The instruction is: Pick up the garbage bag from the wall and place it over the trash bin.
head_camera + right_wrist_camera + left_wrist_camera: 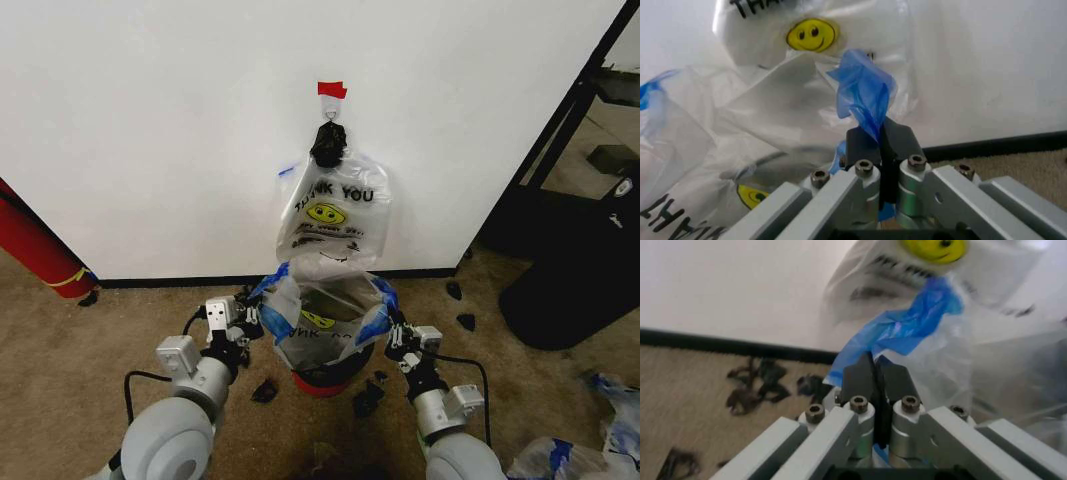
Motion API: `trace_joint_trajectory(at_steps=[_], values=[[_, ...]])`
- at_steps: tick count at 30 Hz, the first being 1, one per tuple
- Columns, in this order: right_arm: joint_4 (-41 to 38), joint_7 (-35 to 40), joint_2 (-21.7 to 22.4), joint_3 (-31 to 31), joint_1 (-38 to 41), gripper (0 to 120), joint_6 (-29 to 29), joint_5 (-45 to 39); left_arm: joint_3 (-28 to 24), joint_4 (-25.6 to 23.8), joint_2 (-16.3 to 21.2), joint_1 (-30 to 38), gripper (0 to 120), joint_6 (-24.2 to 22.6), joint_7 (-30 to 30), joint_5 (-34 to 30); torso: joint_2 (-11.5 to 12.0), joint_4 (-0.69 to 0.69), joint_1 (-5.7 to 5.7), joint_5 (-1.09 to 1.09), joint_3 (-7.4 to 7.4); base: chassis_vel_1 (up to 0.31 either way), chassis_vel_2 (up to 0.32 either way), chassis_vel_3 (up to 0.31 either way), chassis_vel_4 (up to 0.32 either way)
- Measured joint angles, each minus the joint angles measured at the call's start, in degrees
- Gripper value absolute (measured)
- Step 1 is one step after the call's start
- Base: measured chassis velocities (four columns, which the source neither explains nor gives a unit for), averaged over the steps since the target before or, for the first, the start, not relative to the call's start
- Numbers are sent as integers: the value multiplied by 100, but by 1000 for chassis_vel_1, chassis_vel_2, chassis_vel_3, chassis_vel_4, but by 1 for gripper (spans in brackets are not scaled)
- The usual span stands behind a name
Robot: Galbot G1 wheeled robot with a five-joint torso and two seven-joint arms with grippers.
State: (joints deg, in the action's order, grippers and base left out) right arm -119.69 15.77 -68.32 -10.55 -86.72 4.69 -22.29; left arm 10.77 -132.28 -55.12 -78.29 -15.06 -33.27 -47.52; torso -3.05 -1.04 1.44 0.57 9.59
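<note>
The left end effector (250,318) sits at the bin's (322,380) nine o'clock, its fingers (859,382) pinched together on a blue patch of the bag (322,318), which is spread open over the bin's mouth on the floor below the wall (180,130). At twelve o'clock a "THANK YOU" bag (335,215) hangs on the wall under red tape (331,90). At three o'clock the right end effector (395,325) likewise clamps a blue edge.

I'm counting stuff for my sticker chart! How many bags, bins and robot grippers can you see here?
Plastic bags with yellow smiley faces: 2, one hanging on the white wall, one blue-handled bag stretched over the bin.
Small round black trash bins with a red base: 1.
Grippers: 2, left gripper, right gripper.
Total: 5, plus more plastic bags on the floor at the lower right.
</note>
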Motion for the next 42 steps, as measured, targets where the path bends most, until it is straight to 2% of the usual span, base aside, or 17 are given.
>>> trace_joint_trajectory(at_steps=[4,9,14,18,24,31,37,42], values=[[9,90,-47,12,-3,0,-133,18,30,27,-48,-66,0,-41,-220,-27,0,0,0,0,0,0,0,0,0],[9,311,28,-45,-100,0,-569,64,202,-126,87,-343,0,-239,-386,-12,0,1,0,0,0,0,0,0,0],[12,680,175,-85,-147,0,-1300,16,237,-226,188,-575,0,-733,-662,-122,0,1,0,0,0,0,0,0,0],[-80,837,331,-99,-75,0,-1733,-95,215,-296,305,-501,0,-1127,-891,-438,0,0,0,0,0,0,0,0,0],[-505,993,704,-217,-60,0,-2369,-379,280,-667,723,-269,0,-1624,-1233,-1191,0,-1,0,0,0,0,0,0,0],[-869,1125,1089,-283,-315,0,-2729,-470,229,-942,1062,-411,0,-1926,-1495,-1772,0,0,0,0,0,0,0,0,0],[-874,1222,1255,-302,-377,0,-2839,-468,209,-918,1154,-462,0,-1997,-1615,-1974,0,0,0,0,0,0,0,0,0],[-645,1276,1184,-168,-117,0,-2911,-528,98,-731,1069,-307,0,-1997,-1627,-1986,0,0,0,0,0,0,0,0,0]])
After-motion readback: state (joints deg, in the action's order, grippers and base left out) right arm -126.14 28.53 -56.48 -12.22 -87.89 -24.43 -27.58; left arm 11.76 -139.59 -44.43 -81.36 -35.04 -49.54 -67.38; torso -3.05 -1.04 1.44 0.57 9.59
